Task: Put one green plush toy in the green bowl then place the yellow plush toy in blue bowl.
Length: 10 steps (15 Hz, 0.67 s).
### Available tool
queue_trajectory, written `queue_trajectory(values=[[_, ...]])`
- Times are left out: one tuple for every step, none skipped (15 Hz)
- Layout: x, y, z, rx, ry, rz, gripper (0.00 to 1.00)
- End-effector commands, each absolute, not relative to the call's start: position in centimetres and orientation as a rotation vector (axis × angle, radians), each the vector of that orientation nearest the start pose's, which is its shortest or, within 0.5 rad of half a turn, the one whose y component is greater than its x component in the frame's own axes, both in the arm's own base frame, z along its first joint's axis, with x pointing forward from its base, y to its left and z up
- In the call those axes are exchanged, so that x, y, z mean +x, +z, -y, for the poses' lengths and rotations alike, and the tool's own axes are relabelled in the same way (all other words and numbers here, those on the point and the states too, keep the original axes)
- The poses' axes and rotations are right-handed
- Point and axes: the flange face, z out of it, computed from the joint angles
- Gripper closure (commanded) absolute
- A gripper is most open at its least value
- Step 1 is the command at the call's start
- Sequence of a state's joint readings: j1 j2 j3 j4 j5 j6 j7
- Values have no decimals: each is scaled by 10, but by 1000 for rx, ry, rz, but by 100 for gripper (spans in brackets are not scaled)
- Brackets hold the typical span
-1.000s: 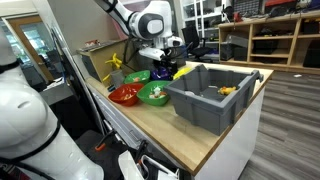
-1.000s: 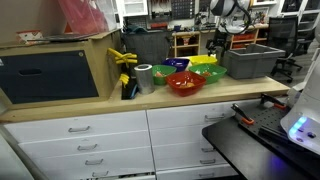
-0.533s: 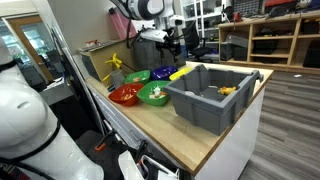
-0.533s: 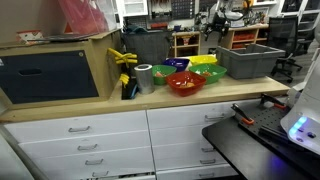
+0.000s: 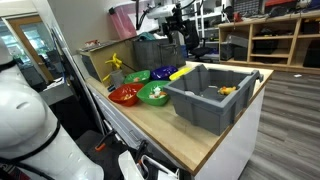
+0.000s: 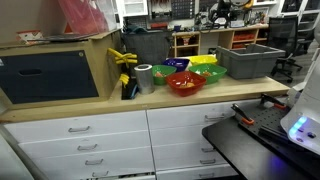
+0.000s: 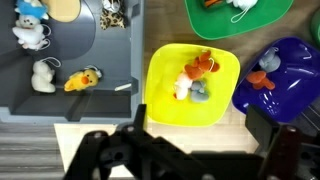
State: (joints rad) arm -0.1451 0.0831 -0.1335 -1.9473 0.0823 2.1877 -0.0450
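Gripper [image 7: 190,155] hangs well above the bowl rims; jaws spread, gripping nothing. Blue bowl [image 7: 290,85] rim sits just beside yellow tray [image 7: 160,105]. Open worktop [image 5: 170,130] runs along the front edge.

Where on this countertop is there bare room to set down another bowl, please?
The widest bare patch is the wooden counter in front of the grey bin, toward that camera. A narrower strip runs along the front edge before the red bowl. Behind it is crowded: the green bowl, blue bowl and yellow tray sit packed beside the bin.
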Motion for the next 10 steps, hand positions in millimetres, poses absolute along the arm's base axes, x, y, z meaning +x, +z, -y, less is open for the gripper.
queue_trajectory(values=[[567, 483, 157, -3101, -159, -445, 0], [565, 489, 156, -3110, -130, -438, 0], [562, 494, 155, -3111, -92, -429, 0], [559, 499, 154, -3111, -68, -426, 0], [556, 503, 153, -3107, -37, -422, 0], [553, 507, 152, -3103, -18, -415, 0], [551, 510, 151, -3097, 3, -413, 0], [548, 513, 151, -3097, 19, -410, 0], [545, 515, 149, -3095, 33, -403, 0], [541, 517, 148, -3095, 47, -396, 0]])
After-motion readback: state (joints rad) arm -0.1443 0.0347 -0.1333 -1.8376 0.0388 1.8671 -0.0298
